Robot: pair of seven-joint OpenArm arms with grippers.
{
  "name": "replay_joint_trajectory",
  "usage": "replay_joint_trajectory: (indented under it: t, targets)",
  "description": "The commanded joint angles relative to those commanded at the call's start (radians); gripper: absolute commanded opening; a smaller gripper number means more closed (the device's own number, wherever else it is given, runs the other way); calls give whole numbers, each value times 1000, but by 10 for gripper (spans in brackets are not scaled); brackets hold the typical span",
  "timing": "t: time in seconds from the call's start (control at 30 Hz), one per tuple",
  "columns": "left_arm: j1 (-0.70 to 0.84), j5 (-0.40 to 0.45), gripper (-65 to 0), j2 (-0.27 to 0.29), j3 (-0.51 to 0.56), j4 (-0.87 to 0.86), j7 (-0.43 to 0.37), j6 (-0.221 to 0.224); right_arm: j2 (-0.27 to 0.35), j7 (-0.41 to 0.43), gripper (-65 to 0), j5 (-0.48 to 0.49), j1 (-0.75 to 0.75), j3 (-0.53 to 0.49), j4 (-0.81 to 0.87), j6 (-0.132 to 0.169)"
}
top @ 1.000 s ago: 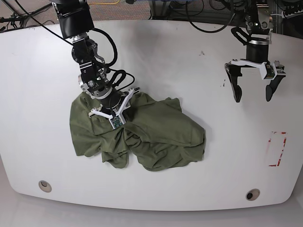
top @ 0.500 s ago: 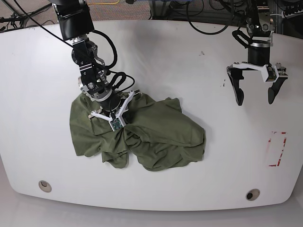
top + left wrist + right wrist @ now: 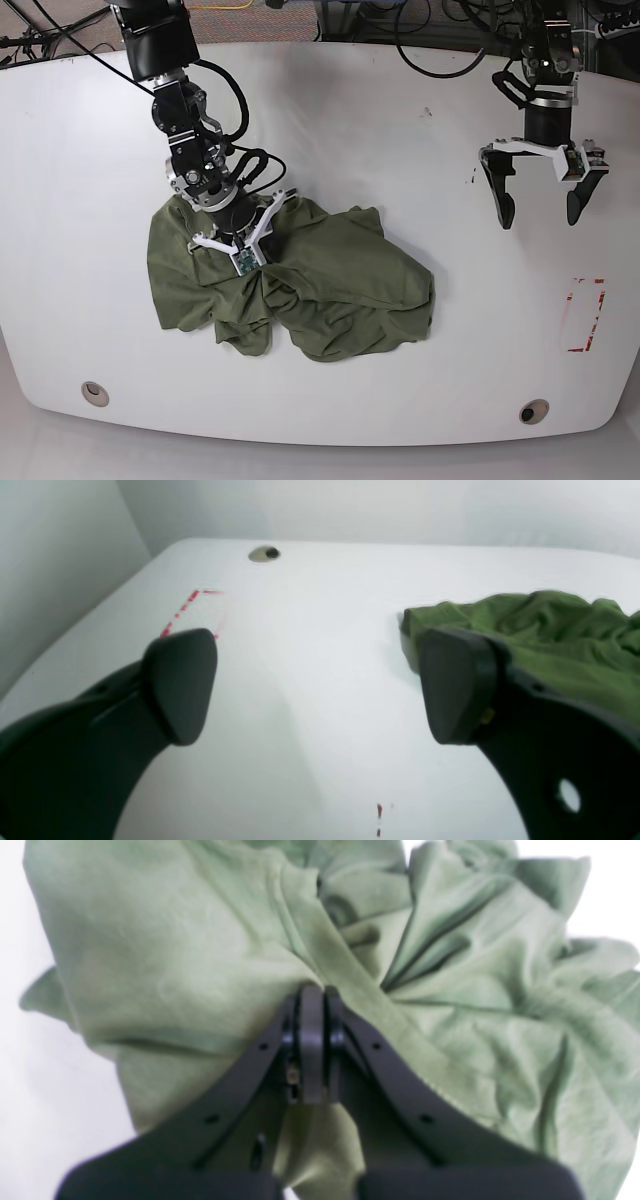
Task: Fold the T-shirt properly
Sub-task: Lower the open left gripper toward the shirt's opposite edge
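The olive-green T-shirt (image 3: 330,290) lies crumpled in a wrinkled heap on the white table (image 3: 400,150), left of centre in the base view. My right gripper (image 3: 243,262) presses down into the heap's upper left part. In the right wrist view its jaws are shut (image 3: 312,990) on a fold of the T-shirt (image 3: 175,940). My left gripper (image 3: 540,215) hangs open above bare table at the far right, holding nothing. In the left wrist view its fingers stand wide apart (image 3: 317,685), and the T-shirt's edge (image 3: 560,630) shows beyond the right finger.
A red dashed rectangle (image 3: 585,315) is marked near the table's right edge, also visible as red marks (image 3: 192,610) in the left wrist view. Round holes sit near the front edge (image 3: 95,392) (image 3: 534,411). Cables (image 3: 440,40) run along the back.
My left gripper has drifted slightly right and forward, still open. My right gripper has stayed shut on the T-shirt with only a small shift.
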Motion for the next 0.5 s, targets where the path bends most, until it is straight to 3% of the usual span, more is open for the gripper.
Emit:
replay_joint_trajectory:
  t: [0.5]
  targets:
    - [-102,1,-71,2,113,-91,45,12,8,9,-650,2,-25,7,101,0]
